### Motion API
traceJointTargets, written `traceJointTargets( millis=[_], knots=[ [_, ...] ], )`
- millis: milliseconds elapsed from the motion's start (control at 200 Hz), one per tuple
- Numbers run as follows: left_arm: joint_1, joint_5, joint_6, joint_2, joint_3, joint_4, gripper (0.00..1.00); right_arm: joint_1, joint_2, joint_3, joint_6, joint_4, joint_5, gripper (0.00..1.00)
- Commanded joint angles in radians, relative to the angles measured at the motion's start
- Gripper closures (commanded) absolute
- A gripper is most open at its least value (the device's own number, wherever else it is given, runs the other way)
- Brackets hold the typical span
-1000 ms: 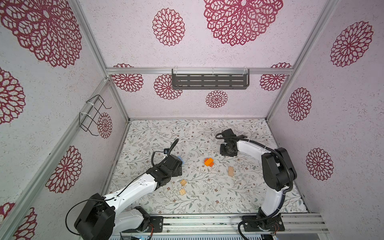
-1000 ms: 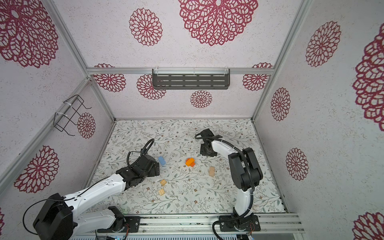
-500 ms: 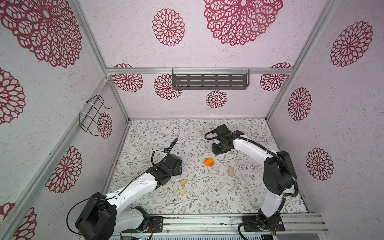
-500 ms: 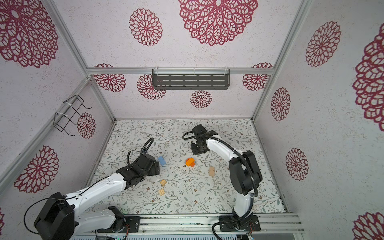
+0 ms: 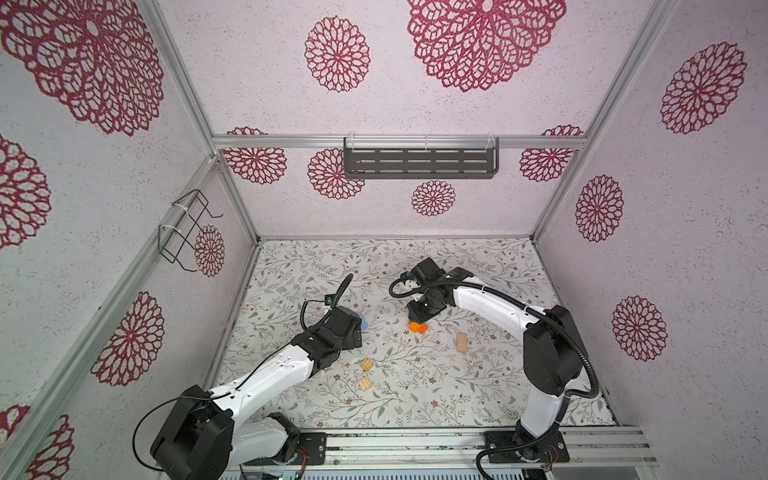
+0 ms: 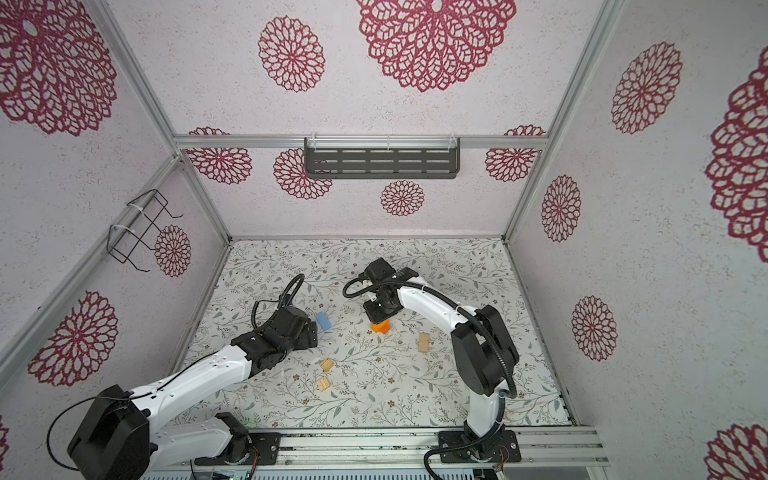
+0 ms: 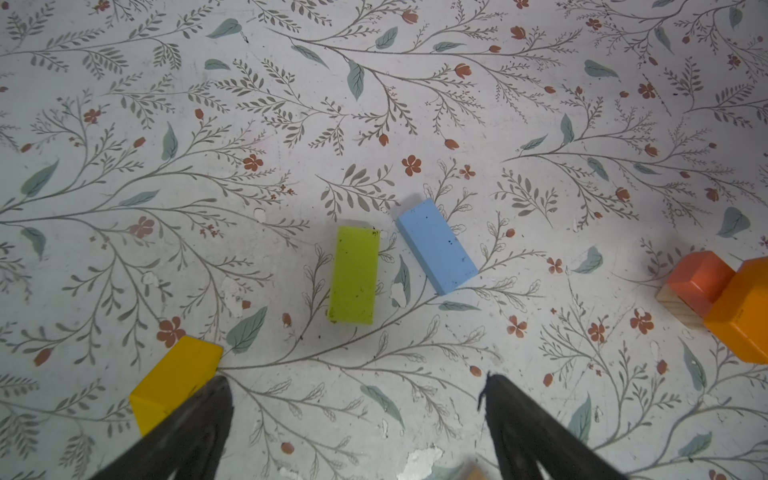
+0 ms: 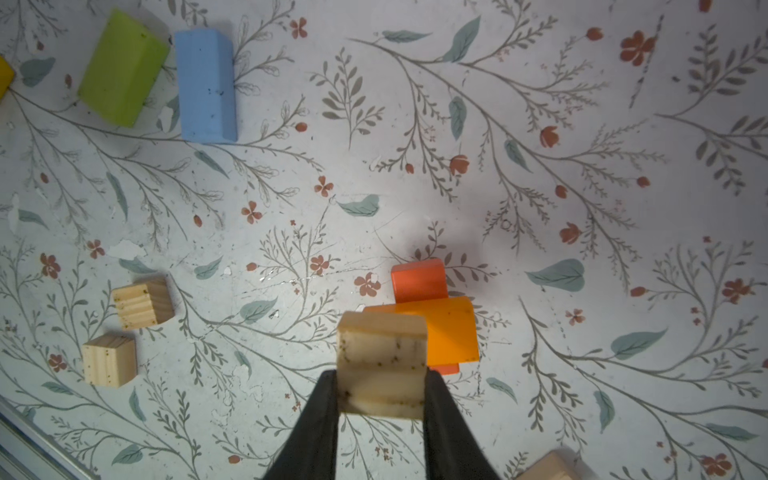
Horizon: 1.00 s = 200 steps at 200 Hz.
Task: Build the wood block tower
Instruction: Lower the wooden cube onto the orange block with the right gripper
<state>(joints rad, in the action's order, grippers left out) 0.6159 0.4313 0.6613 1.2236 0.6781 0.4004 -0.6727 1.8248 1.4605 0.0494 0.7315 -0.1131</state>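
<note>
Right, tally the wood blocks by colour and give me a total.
tan: 5 – held tan block in the right gripper, two small tan squares, long tan block, tan block under the red-orange one
orange block: 1
red-orange block: 1
green block: 1
blue block: 1
yellow block: 1
Total: 10 in view

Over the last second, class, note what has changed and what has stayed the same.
The right gripper, shut on a tan grooved block, swung left and toward the front in both top views, arriving over the orange tower. The left gripper stayed open and still; the loose blocks did not move.
</note>
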Motion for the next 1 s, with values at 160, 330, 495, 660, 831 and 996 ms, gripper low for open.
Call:
traceJointTargets(
  millis=[160, 330, 495, 660, 831, 996],
  knots=[
    [-0.009, 0.003, 0.001, -0.017, -0.01, -0.019, 0.03, -0.026, -0.027, -0.033, -0.049, 0.026, 0.002, 0.68],
    [-0.011, 0.003, 0.003, -0.011, -0.008, -0.021, 0.03, -0.031, -0.026, -0.039, -0.064, 0.022, 0.003, 0.68],
    [-0.01, 0.001, 0.002, -0.008, -0.008, -0.021, 0.03, -0.039, -0.02, -0.04, -0.072, 0.02, 0.014, 0.67],
    [-0.011, -0.011, 0.002, -0.007, -0.009, -0.025, 0.03, -0.039, -0.011, -0.041, -0.076, 0.026, 0.027, 0.67],
    [-0.011, -0.013, 0.003, -0.004, -0.009, -0.028, 0.03, -0.039, -0.014, -0.043, -0.075, 0.018, 0.049, 0.67],
    [-0.011, -0.024, 0.006, 0.007, -0.008, -0.032, 0.03, -0.039, -0.001, -0.033, -0.077, 0.023, 0.054, 0.67]
  ],
)
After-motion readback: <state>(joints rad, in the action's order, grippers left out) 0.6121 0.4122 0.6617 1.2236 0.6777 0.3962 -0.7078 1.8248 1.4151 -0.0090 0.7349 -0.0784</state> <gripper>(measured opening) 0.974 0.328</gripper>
